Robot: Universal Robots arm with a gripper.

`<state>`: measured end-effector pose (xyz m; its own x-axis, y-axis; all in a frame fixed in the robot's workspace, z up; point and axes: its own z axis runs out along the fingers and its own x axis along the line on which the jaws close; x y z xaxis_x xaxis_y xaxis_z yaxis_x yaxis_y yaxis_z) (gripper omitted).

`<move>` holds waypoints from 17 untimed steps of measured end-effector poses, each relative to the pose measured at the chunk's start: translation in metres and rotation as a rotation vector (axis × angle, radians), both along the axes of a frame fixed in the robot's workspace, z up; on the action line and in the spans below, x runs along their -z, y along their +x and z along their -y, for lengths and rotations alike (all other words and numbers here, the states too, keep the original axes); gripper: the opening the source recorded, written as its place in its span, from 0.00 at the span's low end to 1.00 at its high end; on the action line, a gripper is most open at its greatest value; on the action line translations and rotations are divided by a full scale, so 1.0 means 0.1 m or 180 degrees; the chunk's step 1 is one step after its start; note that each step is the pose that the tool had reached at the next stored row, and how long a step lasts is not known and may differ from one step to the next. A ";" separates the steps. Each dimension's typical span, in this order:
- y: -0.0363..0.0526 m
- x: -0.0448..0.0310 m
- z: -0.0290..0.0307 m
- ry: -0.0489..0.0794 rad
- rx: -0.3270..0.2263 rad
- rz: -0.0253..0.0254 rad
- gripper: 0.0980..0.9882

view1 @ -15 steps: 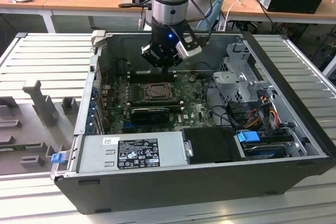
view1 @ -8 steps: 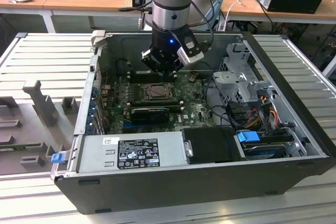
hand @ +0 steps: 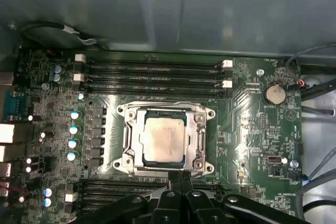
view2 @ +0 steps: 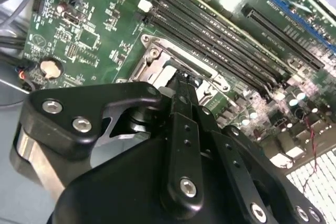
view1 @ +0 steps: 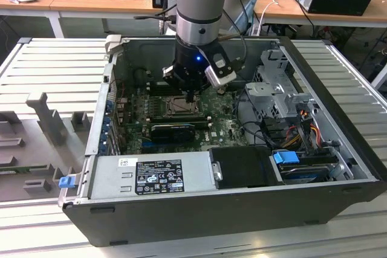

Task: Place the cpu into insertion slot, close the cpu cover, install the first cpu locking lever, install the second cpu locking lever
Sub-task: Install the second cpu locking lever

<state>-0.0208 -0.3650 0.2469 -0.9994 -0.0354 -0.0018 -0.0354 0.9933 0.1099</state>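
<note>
While tool (hand: pixel 181 174) touches socket edge | cpu (hand: pixel 164 139) seated | cover apparently closed

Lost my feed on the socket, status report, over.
Gripper shut, empty, at socket edge. Cpu seated in insertion slot, cpu cover down around it. Nothing in the way.

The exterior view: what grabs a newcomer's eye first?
The robot arm reaching down into an open computer case, its gripper just above the green motherboard. In the first wrist view, the cpu lies in the socket, framed by the cpu cover.
</note>
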 end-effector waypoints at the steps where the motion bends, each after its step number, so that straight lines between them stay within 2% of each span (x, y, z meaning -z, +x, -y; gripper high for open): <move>1: 0.000 0.031 0.017 0.0000 -0.0002 -0.0001 0.01; 4: -0.024 0.071 0.078 0.0003 -0.0017 -0.0002 0.01; 5: -0.066 0.087 0.095 0.0020 -0.0026 -0.0002 0.01; 7: -0.124 0.100 0.104 0.0031 -0.0032 -0.0002 0.01; 9: -0.219 0.121 0.112 0.0046 -0.0035 -0.0002 0.01; 10: -0.235 0.129 0.113 0.0058 -0.0035 -0.0002 0.01; 13: -0.245 0.137 0.113 0.0082 -0.0036 -0.0002 0.01; 17: -0.261 0.150 0.114 0.0092 -0.0035 -0.0002 0.01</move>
<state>-0.0469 -0.3764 0.2319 -0.9989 -0.0464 -0.0024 -0.0463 0.9893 0.1385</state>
